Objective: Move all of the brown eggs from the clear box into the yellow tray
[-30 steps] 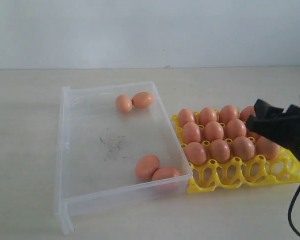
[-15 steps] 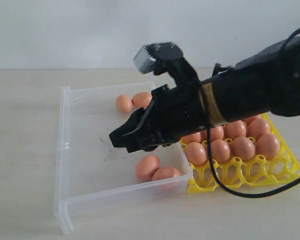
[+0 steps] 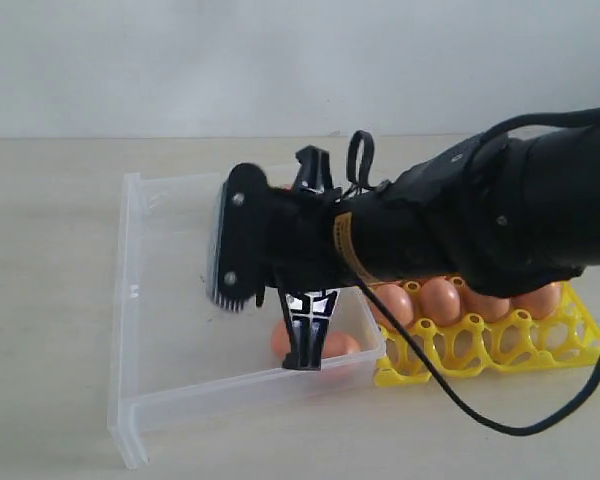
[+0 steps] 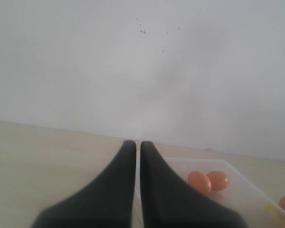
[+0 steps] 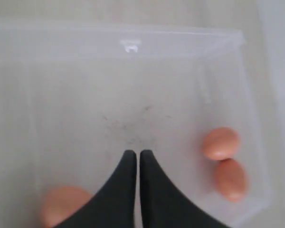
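Observation:
The clear box [image 3: 128,330] lies left of the yellow tray [image 3: 480,342]. My right arm reaches across the box, and my right gripper [image 3: 228,298] hangs shut and empty above the scuffed floor [image 5: 128,127]. Two brown eggs [image 5: 221,142] lie together at one side of it, and a blurred one [image 5: 61,204] sits close beside its fingers. In the exterior view the near eggs [image 3: 280,340] peek out under the arm, and the far pair is hidden. Several eggs [image 3: 440,298] fill the tray's cups. My left gripper [image 4: 137,142] is shut and empty, with two eggs [image 4: 199,181] beyond it.
The box and tray stand on a pale table [image 3: 50,250] before a white wall. A black cable [image 3: 450,405] loops from the right arm over the tray's front edge. The box's latch [image 5: 130,46] is on the wall facing the right gripper.
My right arm swung left from above the tray to over the box floor, turning as it went. Its jaws went from open to shut on nothing. The eggs have not moved.

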You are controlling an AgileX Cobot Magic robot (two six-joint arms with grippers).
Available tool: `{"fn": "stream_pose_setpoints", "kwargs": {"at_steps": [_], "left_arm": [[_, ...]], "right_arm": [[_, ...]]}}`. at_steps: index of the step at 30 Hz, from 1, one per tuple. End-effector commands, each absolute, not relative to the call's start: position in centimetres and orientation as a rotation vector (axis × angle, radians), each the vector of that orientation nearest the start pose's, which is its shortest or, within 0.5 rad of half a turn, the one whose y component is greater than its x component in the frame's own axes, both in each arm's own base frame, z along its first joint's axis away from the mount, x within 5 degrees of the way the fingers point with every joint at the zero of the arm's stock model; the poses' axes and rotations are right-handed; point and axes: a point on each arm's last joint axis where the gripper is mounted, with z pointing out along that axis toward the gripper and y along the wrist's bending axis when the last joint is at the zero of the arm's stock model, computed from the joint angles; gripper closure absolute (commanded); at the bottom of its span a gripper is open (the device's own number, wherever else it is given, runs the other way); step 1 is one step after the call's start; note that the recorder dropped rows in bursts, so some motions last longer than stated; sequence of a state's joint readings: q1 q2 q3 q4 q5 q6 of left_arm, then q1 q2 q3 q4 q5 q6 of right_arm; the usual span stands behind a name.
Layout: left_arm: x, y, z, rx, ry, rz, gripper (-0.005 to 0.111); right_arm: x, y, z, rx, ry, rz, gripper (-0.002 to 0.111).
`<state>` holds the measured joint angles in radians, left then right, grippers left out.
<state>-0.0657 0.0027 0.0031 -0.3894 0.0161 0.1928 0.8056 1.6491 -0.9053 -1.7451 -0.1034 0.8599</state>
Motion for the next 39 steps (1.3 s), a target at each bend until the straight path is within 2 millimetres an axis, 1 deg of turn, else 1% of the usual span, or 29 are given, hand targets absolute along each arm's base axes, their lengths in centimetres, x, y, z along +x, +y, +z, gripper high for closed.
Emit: {"fn": "stream_pose_setpoints", "kwargs": {"at_steps": [1,2,4,5,6,8,9,11,13,14,16,17,18,20,21,22,24,26,27,28,30,31,33,35,37,38,39], "left_arm": [[5.6,-0.4,21.3,-0.107,1.484,-0.231,0.103],[5.6,-0.4,21.3,-0.107,1.484,-0.231,0.103],[5.6,-0.4,21.3,-0.107,1.484,-0.231,0.103],[5.6,-0.4,21.3,-0.107,1.484,-0.231,0.103],[5.6,-0.4,21.3,-0.107,1.484,-0.231,0.103],[5.6,-0.4,21.3,-0.107,1.484,-0.231,0.103],[5.6,-0.4,21.3,-0.107,1.484,-0.231,0.103],[5.6,-0.4,21.3,-0.107,1.484,-0.231,0.103],[5.6,-0.4,21.3,-0.107,1.484,-0.231,0.103],[5.6,-0.4,21.3,-0.107,1.484,-0.231,0.103],[5.6,-0.4,21.3,-0.107,1.484,-0.231,0.103],[5.6,-0.4,21.3,-0.107,1.484,-0.231,0.103],[5.6,-0.4,21.3,-0.107,1.484,-0.231,0.103],[5.6,-0.4,21.3,-0.107,1.484,-0.231,0.103],[5.6,-0.4,21.3,-0.107,1.484,-0.231,0.103],[5.6,-0.4,21.3,-0.107,1.484,-0.231,0.103],[5.6,-0.4,21.3,-0.107,1.484,-0.231,0.103],[5.6,-0.4,21.3,-0.107,1.484,-0.231,0.103],[5.6,-0.4,21.3,-0.107,1.484,-0.231,0.103],[5.6,-0.4,21.3,-0.107,1.484,-0.231,0.103],[5.6,-0.4,21.3,-0.107,1.484,-0.231,0.103],[5.6,-0.4,21.3,-0.107,1.484,-0.231,0.103],[5.6,-0.4,21.3,-0.107,1.484,-0.231,0.103],[5.6,-0.4,21.3,-0.107,1.484,-0.231,0.103],[5.6,-0.4,21.3,-0.107,1.484,-0.231,0.103],[5.6,-0.4,21.3,-0.107,1.484,-0.231,0.103],[5.6,-0.4,21.3,-0.107,1.484,-0.231,0.103]], "right_arm": [[22.7,26.0,22.0,-1.931,1.035,-0.588,0.109],[22.5,26.1,22.1,-1.95,0.99,-0.661,0.109],[22.3,26.2,22.4,-1.934,0.984,-0.738,0.109],[22.2,26.1,22.4,-1.911,1.036,-0.745,0.109],[22.3,25.8,22.3,-1.876,1.135,-0.737,0.109],[22.3,25.4,22.2,-1.78,1.414,-0.622,0.109],[22.3,25.1,22.0,-1.772,1.531,-0.557,0.109],[22.0,24.7,21.5,-1.836,1.69,-0.431,0.109],[21.6,24.6,21.5,-1.885,1.851,-0.259,0.109],[21.6,24.7,21.8,-1.877,1.92,-0.183,0.109],[21.9,25.3,22.8,-1.793,2.068,-0.088,0.109],[22.0,25.6,23.5,-1.766,2.145,-0.067,0.109],[22.0,25.7,23.9,-1.776,2.2,-0.068,0.109],[21.9,25.8,24.6,-1.881,2.339,-0.093,0.109],[21.7,26.0,24.8,-1.958,2.375,-0.081,0.109],[21.8,26.7,24.8,-2.036,2.322,-0.033,0.109],[21.7,27.2,24.6,-2.128,2.247,0.03,0.109],[20.9,28.0,24.7,-2.3,2.069,0.061,0.109],[20.5,28.2,24.7,-2.358,2.002,0.049,0.109],[20.2,28.4,24.7,-2.398,1.952,0.035,0.109],[19.9,28.7,24.7,-2.421,1.924,0.031,0.106],[20.0,28.8,24.6,-2.414,1.889,0.032,0.102],[20.4,29.2,24.6,-2.432,1.785,0.016,0.091],[21.0,29.4,24.6,-2.411,1.717,-0.052,0.074],[21.6,29.7,24.8,-2.356,1.679,-0.101,0.061],[21.9,29.8,24.7,-2.33,1.672,-0.123,0.058],[22.1,29.9,24.7,-2.312,1.664,-0.137,0.058]]}}
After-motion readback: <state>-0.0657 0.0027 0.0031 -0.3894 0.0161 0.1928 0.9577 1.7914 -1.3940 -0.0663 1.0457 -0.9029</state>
